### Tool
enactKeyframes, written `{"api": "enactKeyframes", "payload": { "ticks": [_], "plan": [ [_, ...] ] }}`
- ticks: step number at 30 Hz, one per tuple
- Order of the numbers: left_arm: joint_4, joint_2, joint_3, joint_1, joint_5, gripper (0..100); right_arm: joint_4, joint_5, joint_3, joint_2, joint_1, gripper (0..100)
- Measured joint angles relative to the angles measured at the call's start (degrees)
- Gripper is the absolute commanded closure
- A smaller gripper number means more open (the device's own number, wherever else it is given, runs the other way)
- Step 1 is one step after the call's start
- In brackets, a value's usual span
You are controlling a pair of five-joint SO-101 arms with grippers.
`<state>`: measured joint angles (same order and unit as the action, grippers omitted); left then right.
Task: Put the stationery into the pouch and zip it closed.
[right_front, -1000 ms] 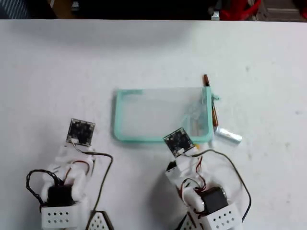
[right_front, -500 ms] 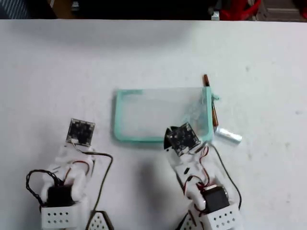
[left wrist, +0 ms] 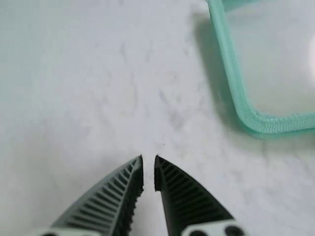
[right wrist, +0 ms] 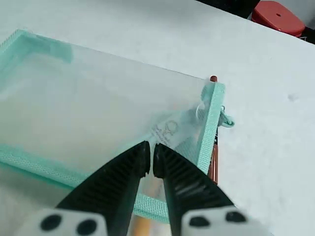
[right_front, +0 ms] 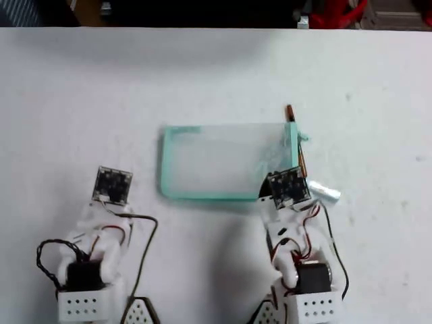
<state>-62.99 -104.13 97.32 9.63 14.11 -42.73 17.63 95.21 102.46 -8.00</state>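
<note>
A white table (right_front: 216, 74) fills nearly the whole high view. Its top is matt, and faint grey scuffs and specks (right_front: 348, 97) are scattered over it, more of them toward the right edge. A broad, soft shadow (right_front: 169, 42) lies along the far edge, and the light elsewhere is even and diffuse. In the left wrist view the table top (left wrist: 98, 73) shows pale smudges and fine scratches. Beyond the far edge runs a dark strip of room (right_front: 202, 12). At the far left corner there is a blue striped patch (right_front: 17, 12) with a brown patch (right_front: 84, 10) beside it. Near the far right corner sits a red object (right_front: 337, 13), with a grey surface (right_front: 398, 17) next to it.
</note>
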Motion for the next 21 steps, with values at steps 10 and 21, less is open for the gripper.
{"api": "enactKeyframes", "payload": {
  "ticks": [10,21],
  "plan": [
    [0.6,0.0,-0.8,0.0,0.0,94,0.0,0.0,0.0,0.0,0.4,97.1],
    [0.5,0.0,-13.4,-3.1,0.0,94,0.0,0.0,0.0,0.0,0.4,97.1]
  ]
}}
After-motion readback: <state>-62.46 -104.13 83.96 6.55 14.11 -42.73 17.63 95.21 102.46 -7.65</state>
